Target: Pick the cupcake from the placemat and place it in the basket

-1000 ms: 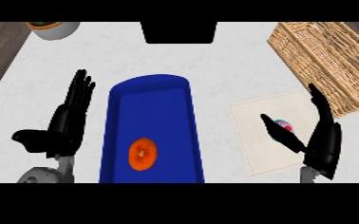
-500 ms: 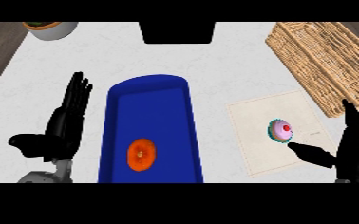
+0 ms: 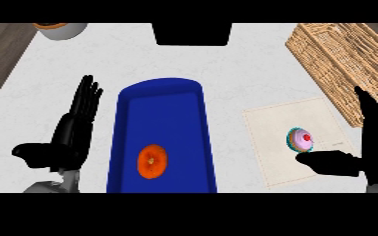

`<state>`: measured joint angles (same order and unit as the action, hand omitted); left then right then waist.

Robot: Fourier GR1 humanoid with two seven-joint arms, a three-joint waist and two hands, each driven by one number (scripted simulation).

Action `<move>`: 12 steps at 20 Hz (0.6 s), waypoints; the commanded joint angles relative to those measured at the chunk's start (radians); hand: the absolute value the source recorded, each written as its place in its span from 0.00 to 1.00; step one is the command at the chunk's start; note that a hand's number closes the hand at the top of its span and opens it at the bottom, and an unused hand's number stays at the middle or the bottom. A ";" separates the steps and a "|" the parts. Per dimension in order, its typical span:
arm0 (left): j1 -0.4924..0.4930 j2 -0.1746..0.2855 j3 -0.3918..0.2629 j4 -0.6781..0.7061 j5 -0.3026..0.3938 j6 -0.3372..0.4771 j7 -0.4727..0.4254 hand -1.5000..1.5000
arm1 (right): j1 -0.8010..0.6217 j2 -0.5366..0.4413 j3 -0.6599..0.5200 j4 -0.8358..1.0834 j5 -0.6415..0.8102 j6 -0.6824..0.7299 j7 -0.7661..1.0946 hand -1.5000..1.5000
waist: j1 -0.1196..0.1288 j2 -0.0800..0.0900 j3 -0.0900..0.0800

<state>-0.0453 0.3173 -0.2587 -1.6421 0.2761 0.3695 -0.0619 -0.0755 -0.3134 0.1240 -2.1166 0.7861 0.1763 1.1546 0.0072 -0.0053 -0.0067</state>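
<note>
Right hand (image 3: 334,163) shows at the lower right edge of the head view, spread wide. Its thumb lies across the near corner of the pale beige square placemat (image 3: 275,130), and its fingers (image 3: 364,106) stand up along the right edge. The small cupcake with pink icing, a red dot on top and a teal wrapper (image 3: 300,139) sits at the middle of the placemat, in the gap between that thumb and those fingers. The thumb tip is just beside the cupcake; I cannot tell whether it touches. Nothing is curled round the cupcake.

The woven light-brown wicker basket (image 3: 330,62) stands at the upper right of the white speckled surface (image 3: 244,75), beyond the placemat, with its near edge close to the mat's far corner.

Left hand (image 3: 77,125) rests open at the left of the view, fingers straight and pointing away, thumb out to the side, holding nothing. It is just beside the long deep-blue tray with a rounded far end (image 3: 164,105). A round orange item (image 3: 153,161) lies in the tray's near part.

At the far left corner stands a grey bowl (image 3: 60,29).
</note>
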 commanded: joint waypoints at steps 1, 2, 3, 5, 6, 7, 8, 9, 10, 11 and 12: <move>0.022 -0.015 -0.004 0.003 -0.016 0.009 -0.022 0.50 | -0.079 0.009 0.027 -0.050 -0.002 0.216 0.286 0.00 | 0.001 0.002 0.002; 0.012 0.024 0.029 -0.019 0.014 -0.023 0.004 0.50 | -0.062 -0.002 0.001 -0.023 -0.005 0.211 0.268 0.00 | 0.000 0.002 0.003; 0.031 -0.012 -0.005 0.002 -0.011 -0.011 -0.037 0.50 | -0.078 0.002 -0.011 -0.038 -0.026 0.236 0.290 0.00 | -0.003 0.003 0.002; 0.007 0.000 0.010 0.000 -0.001 -0.019 -0.014 0.50 | -0.073 0.016 0.006 -0.009 0.002 0.240 0.310 0.00 | -0.004 0.004 0.002; 0.002 -0.004 0.024 0.010 0.001 -0.008 -0.008 0.50 | -0.065 0.034 0.025 0.007 0.025 0.225 0.304 0.00 | -0.003 0.005 0.003; 0.006 -0.013 0.007 0.006 -0.010 -0.001 0.000 0.50 | -0.066 0.013 -0.019 0.053 0.008 0.223 0.254 0.00 | -0.002 0.006 0.004; -0.024 -0.007 0.020 0.014 -0.007 -0.008 0.004 0.50 | -0.111 0.025 -0.033 0.075 0.002 0.241 0.276 0.00 | 0.000 0.008 0.004; 0.014 -0.017 0.018 0.017 -0.007 -0.018 -0.036 0.50 | -0.096 0.054 -0.016 0.019 0.009 0.243 0.304 0.00 | -0.004 0.004 0.004; 0.014 -0.015 0.014 -0.005 -0.005 -0.011 -0.004 0.50 | -0.097 0.088 0.017 0.012 0.039 0.240 0.330 0.00 | -0.001 0.003 0.004; 0.031 -0.002 0.007 -0.017 -0.013 -0.020 0.000 0.50 | -0.061 0.092 0.012 0.051 0.060 0.199 0.271 0.00 | -0.001 0.004 0.005; -0.001 -0.043 -0.015 -0.022 -0.034 0.019 0.008 0.50 | -0.107 0.097 -0.007 0.079 0.059 0.217 0.275 0.00 | -0.001 0.005 0.005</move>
<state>-0.0354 0.3022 -0.2530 -1.6473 0.2637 0.3637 -0.0670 -0.1273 -0.2563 0.1082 -2.0704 0.8210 0.2932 1.2022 0.0061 -0.0012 -0.0029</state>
